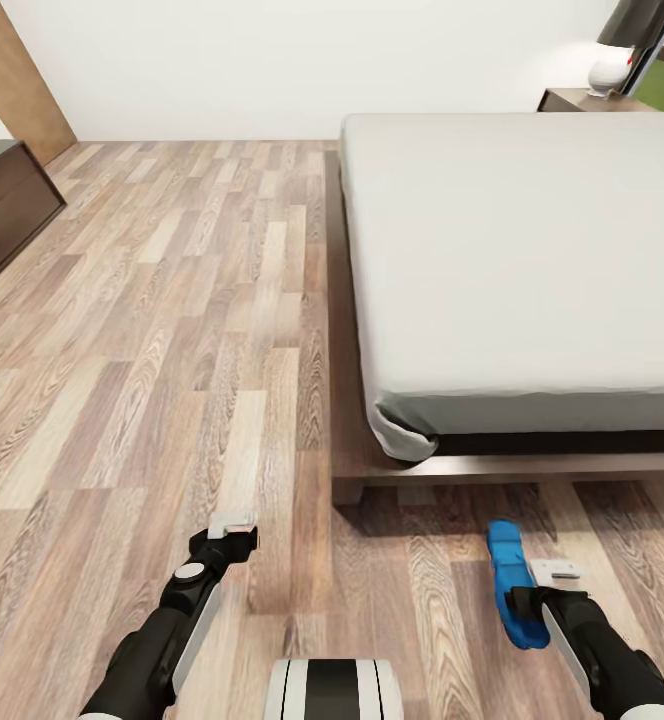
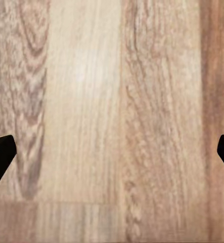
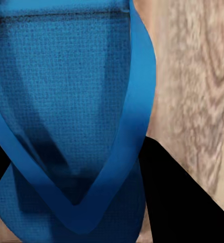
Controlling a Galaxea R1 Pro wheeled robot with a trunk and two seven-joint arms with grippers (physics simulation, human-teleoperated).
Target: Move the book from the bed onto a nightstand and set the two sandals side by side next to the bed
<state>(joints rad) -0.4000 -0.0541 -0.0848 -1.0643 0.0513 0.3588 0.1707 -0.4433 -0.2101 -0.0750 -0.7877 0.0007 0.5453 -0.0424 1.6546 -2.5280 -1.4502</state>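
Observation:
One bright blue sandal [image 1: 510,575] lies lengthwise just off the foot of the bed [image 1: 512,250], low over the wood floor. My right gripper [image 1: 528,601] is shut on its near end. In the right wrist view the sandal [image 3: 66,91] and its strap sit between the black fingers [image 3: 182,202]. Whether the sole touches the floor I cannot tell. My left gripper [image 1: 234,527] hangs open over bare planks, its fingertips [image 2: 0,157] wide apart with nothing between them. A nightstand [image 1: 577,100] stands at the bed's far right corner. The book is out of view.
The bed's dark wooden frame [image 1: 372,480] juts out at floor level near the sandal. A dark cabinet [image 1: 2,210] stands at the far left. Open floor [image 1: 172,330] stretches left of the bed. A white object [image 1: 610,72] sits on the nightstand.

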